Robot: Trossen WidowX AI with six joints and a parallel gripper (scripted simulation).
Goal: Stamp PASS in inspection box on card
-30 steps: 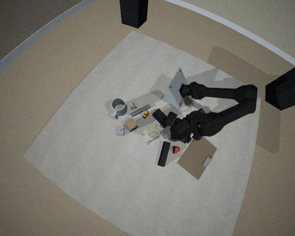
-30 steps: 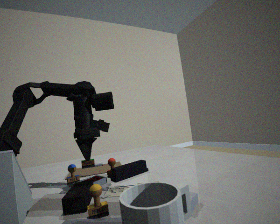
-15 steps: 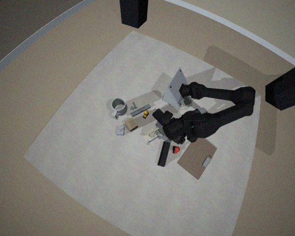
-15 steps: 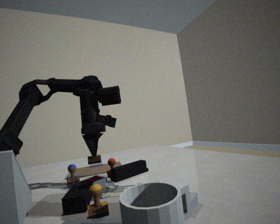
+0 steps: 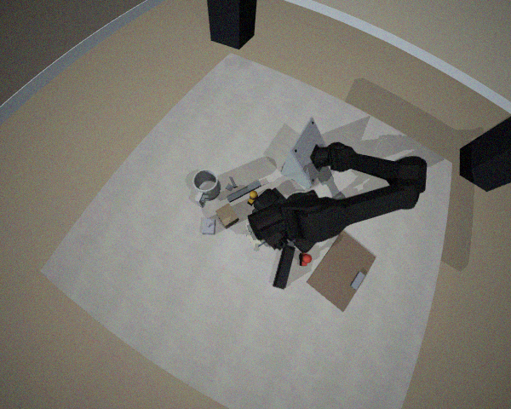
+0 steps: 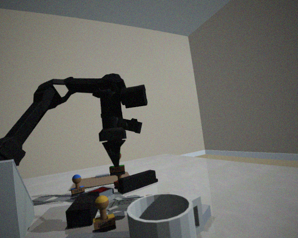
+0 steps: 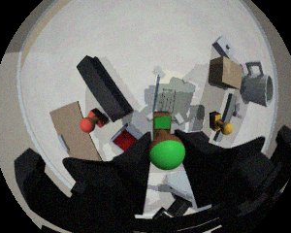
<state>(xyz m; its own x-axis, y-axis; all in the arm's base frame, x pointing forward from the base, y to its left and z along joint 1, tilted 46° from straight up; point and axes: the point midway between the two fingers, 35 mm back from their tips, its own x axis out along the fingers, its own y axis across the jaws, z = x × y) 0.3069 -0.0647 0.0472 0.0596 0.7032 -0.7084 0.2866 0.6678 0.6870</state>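
My gripper (image 6: 116, 164) (image 7: 162, 134) is shut on the green-knobbed PASS stamp (image 6: 116, 169) (image 7: 167, 154). The stamp hangs base down, above the bench. In the wrist view its base appears at the near end of the card (image 7: 167, 100) (image 6: 119, 203), which has printed lines and lies partly in the arm's shadow. The inspection box cannot be made out clearly. The red ink pad (image 7: 123, 141) (image 6: 101, 190) lies open to the left in the wrist view, partly behind a finger. The arm hides the pad and most of the card in the top view.
A red stamp (image 5: 306, 258) (image 7: 87, 124), black bar (image 5: 284, 267) (image 7: 104, 89) and clipboard (image 5: 341, 270) are on one side. A yellow stamp (image 5: 252, 194) (image 6: 102, 202), brown block (image 5: 226, 216) and mug (image 5: 206, 185) are on the other. A blue stamp (image 6: 76, 179) stands behind the pad.
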